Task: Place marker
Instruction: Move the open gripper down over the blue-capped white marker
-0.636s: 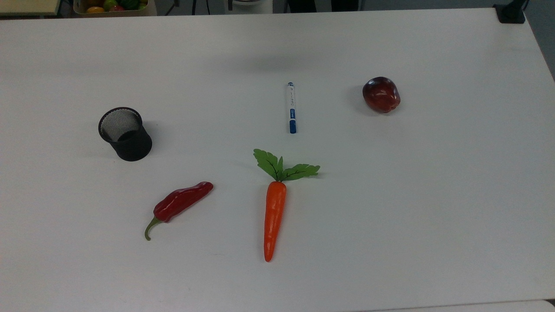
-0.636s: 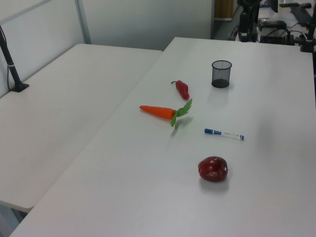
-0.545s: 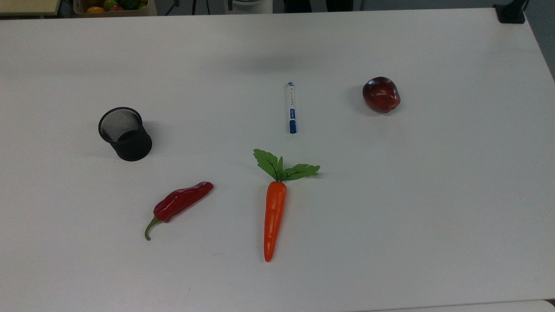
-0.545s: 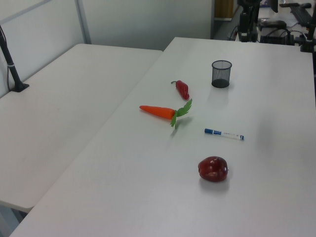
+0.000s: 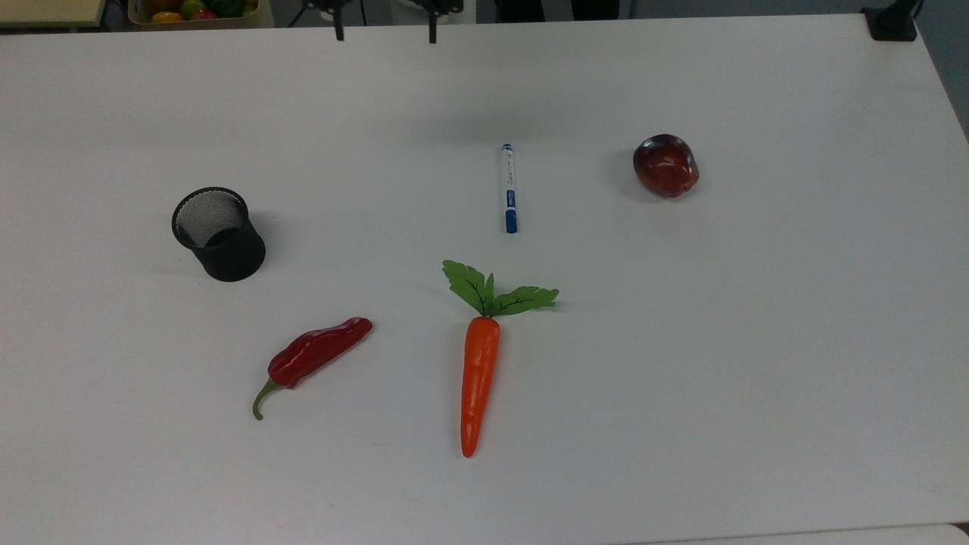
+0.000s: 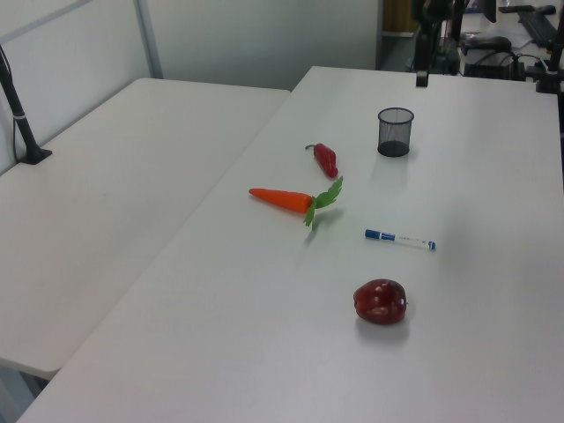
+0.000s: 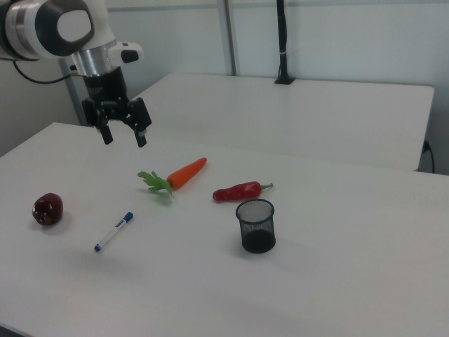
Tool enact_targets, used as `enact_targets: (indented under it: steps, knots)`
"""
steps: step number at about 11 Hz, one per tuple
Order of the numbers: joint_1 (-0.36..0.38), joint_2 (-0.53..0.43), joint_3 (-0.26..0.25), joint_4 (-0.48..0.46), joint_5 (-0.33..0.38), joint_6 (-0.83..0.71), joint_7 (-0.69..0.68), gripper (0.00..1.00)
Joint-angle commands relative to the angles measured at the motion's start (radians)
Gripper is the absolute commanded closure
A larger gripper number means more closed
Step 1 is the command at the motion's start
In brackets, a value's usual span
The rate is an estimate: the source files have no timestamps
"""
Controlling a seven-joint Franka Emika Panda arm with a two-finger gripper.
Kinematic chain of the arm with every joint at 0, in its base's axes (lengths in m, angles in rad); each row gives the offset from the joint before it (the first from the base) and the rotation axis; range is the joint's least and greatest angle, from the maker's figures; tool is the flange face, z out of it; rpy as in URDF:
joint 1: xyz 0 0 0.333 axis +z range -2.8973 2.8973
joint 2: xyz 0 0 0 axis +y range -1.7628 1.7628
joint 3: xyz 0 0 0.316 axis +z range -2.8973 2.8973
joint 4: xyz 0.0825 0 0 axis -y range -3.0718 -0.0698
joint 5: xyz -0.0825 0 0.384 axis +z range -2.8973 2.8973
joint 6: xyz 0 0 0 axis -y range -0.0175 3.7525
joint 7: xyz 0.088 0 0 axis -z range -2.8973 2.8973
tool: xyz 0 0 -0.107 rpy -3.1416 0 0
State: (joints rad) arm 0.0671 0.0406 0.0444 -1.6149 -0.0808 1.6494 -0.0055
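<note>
The marker (image 5: 509,188), white with a blue cap, lies flat on the white table (image 5: 757,341), between the carrot and the table's far edge in the top view. It also lies between the apple and the carrot in the left view (image 6: 400,239), and at the lower left of the right view (image 7: 114,232). My gripper (image 7: 124,137) hangs open and empty above the table, well apart from the marker, up and behind it in the right view. In the top view the gripper (image 5: 385,34) pokes in at the upper edge.
A black mesh cup (image 5: 219,235) stands upright at the top view's left. A red chili pepper (image 5: 318,352) and an orange carrot (image 5: 479,378) with green leaves lie nearer the front. A dark red apple (image 5: 665,165) rests at the right.
The gripper's two fingertips have come into the top view at its upper edge, and a finger has moved a little left and down in the left view. Nothing on the table has moved.
</note>
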Motion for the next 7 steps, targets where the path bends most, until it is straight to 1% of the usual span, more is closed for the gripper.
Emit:
enact_targets:
  steps: [1,3,5,7]
  knots:
    - [0.085,0.045,-0.005,-0.057,0.013,0.065,0.036,0.0]
    - [0.111,0.068,0.0,-0.107,0.015,0.127,0.038,0.0]
    - [0.144,0.096,0.003,-0.163,0.015,0.211,0.076,0.0]
    - [0.164,0.143,0.003,-0.181,0.015,0.259,0.119,0.0]
